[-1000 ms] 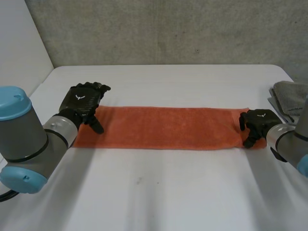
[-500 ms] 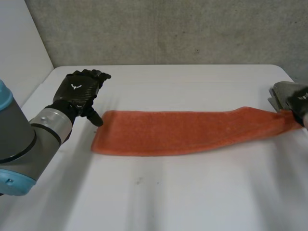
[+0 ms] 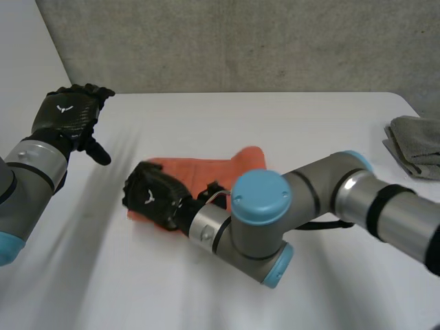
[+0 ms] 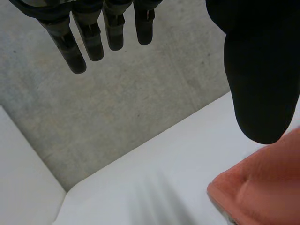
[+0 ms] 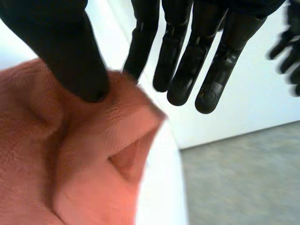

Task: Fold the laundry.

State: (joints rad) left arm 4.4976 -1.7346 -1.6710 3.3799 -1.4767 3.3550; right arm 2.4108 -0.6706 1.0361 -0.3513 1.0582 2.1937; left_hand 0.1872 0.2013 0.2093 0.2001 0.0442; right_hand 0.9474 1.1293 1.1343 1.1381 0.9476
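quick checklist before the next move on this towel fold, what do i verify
1. Left hand off the orange towel: ok, open and apart from it.
2. Right hand grip: ok, its thumb pinches the towel's end.
3. Ends lined up: cannot tell, the right hand covers them.
4. Fold lying flat: not ok, the cloth is bunched at the thumb.
5. Grey cloth clear of the fold: ok, apart at the table edge.

Counts were: one orange terry towel (image 3: 206,172), one folded grey cloth (image 3: 416,141), one white table (image 3: 275,124), two black robot hands, left hand (image 3: 65,117) and right hand (image 3: 151,196).
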